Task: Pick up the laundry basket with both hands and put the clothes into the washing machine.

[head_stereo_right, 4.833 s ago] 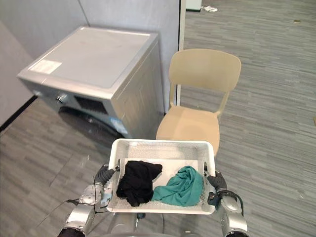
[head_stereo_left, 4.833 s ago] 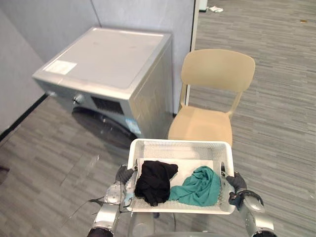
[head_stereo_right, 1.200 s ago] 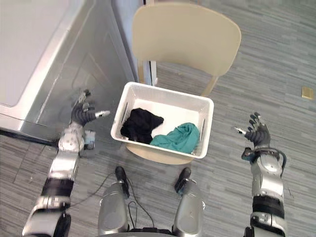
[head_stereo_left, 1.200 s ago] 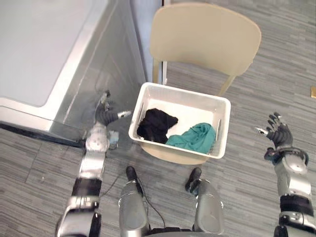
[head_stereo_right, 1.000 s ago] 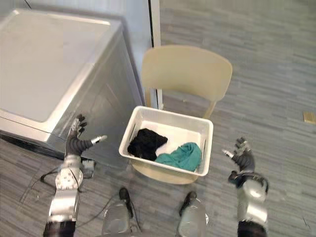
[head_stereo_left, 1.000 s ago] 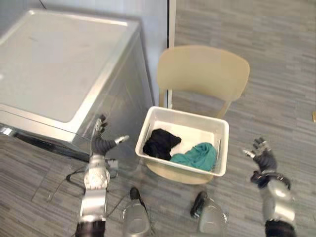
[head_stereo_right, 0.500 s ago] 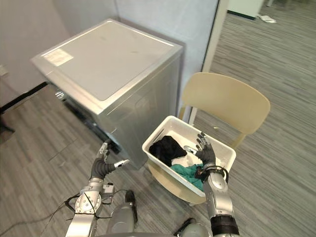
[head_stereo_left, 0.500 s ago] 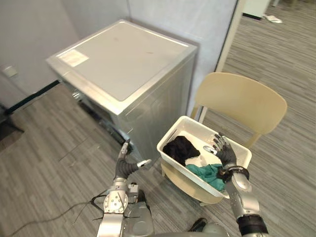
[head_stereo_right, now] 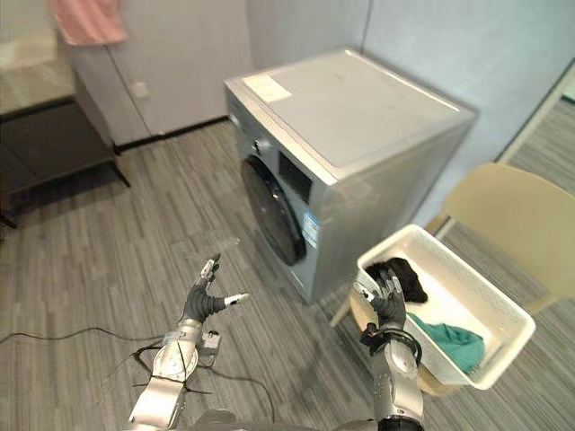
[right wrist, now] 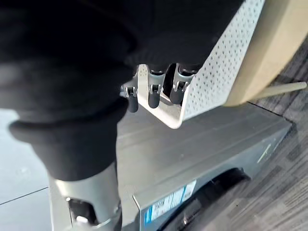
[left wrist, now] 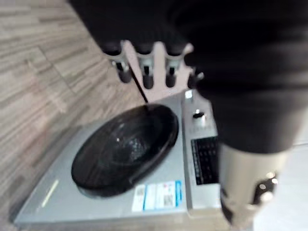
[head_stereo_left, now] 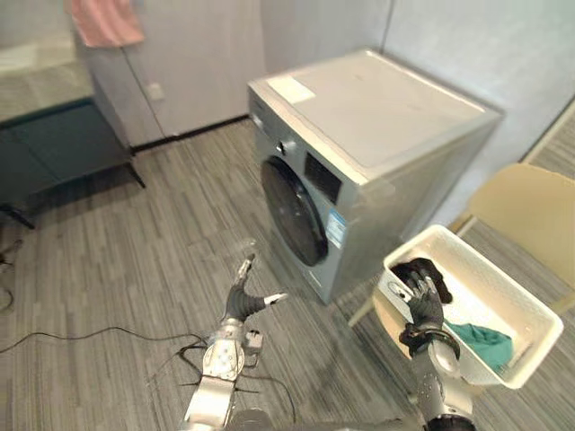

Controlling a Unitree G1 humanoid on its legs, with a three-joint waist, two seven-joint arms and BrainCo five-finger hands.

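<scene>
Two hands and one basket of laundry, listed from left to right. Pink cloth (head_stereo_left: 106, 20): hanging high against the far wall at the far left. Dark low table (head_stereo_left: 63, 135): standing below the cloth on the grey plank floor (head_stereo_left: 135, 233). Left hand (head_stereo_left: 240, 303): raised over bare floor in front of the machine, fingers (left wrist: 144, 72) straight and spread, thumb out to the side, grasping nothing; its wrist view looks past them to the machine's front. Washing machine (head_stereo_left: 377, 108): silver-grey front-loader set against the wall, flat top bare apart from a pale label near its front-left corner. Its round dark door (head_stereo_left: 294, 211) is closed, with a knob and a dark panel above it. Right hand (head_stereo_left: 424, 310): lifted at the basket's near corner on the machine's side, fingers (right wrist: 153, 94) straight and relaxed beside the perforated white wall, curled round nothing; whether they touch the rim cannot be told. Laundry basket (head_stereo_left: 494, 287): white, rectangular, perforated sides, resting on the chair seat just to the right of the machine, held by neither hand. Black garment (head_stereo_left: 431, 272): bunched in the basket's end nearer the machine, just behind the right hand. Teal garment (head_stereo_left: 481, 343): crumpled in the basket beside the black one, toward the near wall. Chair (head_stereo_left: 530, 211): beige, its curved backrest rising behind the basket at the far right.
</scene>
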